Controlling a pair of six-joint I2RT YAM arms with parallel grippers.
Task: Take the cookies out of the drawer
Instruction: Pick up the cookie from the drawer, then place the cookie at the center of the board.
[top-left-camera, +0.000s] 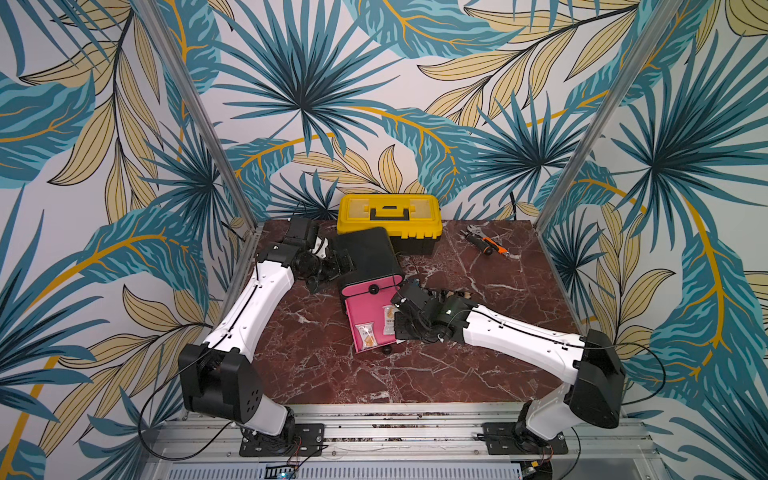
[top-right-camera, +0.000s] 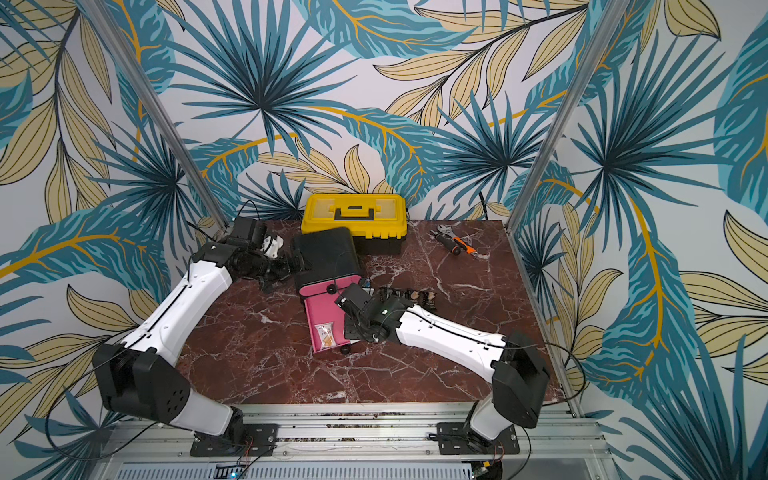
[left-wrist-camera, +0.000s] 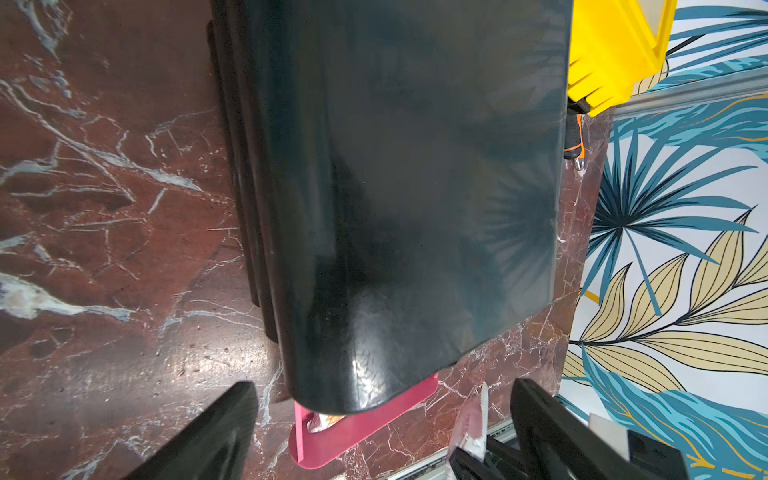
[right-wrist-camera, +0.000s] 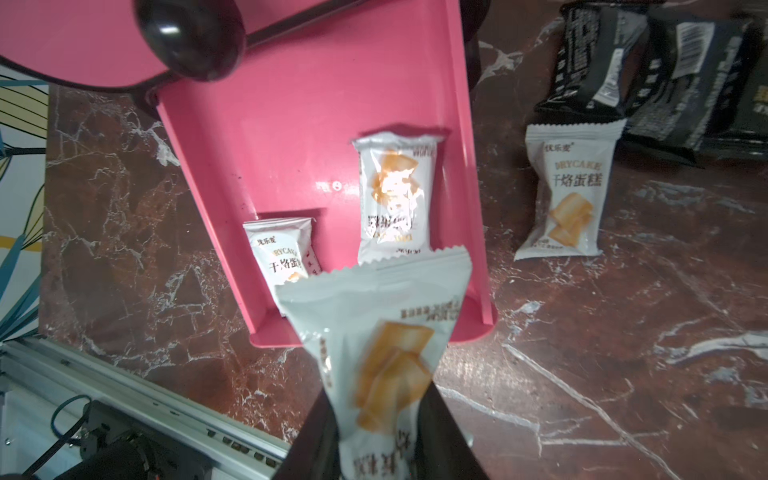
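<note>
- While the pink drawer (top-left-camera: 358, 322) of the black cabinet (top-left-camera: 365, 253) stands pulled out toward the robot's side of the marble table (top-left-camera: 498, 374), the right gripper (right-wrist-camera: 380, 411) is clamped on a white cookie packet (right-wrist-camera: 374, 332).
- Held item: the white cookie packet is pinched at one end between both fingers. Its free end reaches over the front wall of the pink drawer. It appears blurred in the right wrist view.
- Drawer contents: a second white packet (right-wrist-camera: 395, 191) lies flat on the drawer floor close to one side wall. A third white packet (right-wrist-camera: 282, 249) lies nearer the front wall and is partly hidden behind the held one.
- Table contents: a fourth white packet (right-wrist-camera: 565, 191) lies flat on the marble outside the drawer. It is just beside a group of black packets (right-wrist-camera: 594, 54), which lie on the far side of the right arm.
- Left gripper (left-wrist-camera: 382, 386): the jaws stand wide apart and hold nothing. It sits at the side of the black cabinet, with a corner of the cabinet shell just ahead of the open fingers. Whether it touches the shell cannot be told.
- Other items: a yellow toolbox (top-left-camera: 388, 216) stands just behind the black cabinet at the back of the table. Orange-and-black hand tools (top-left-camera: 486, 243) lie to one side of it, well apart from the packets.
</note>
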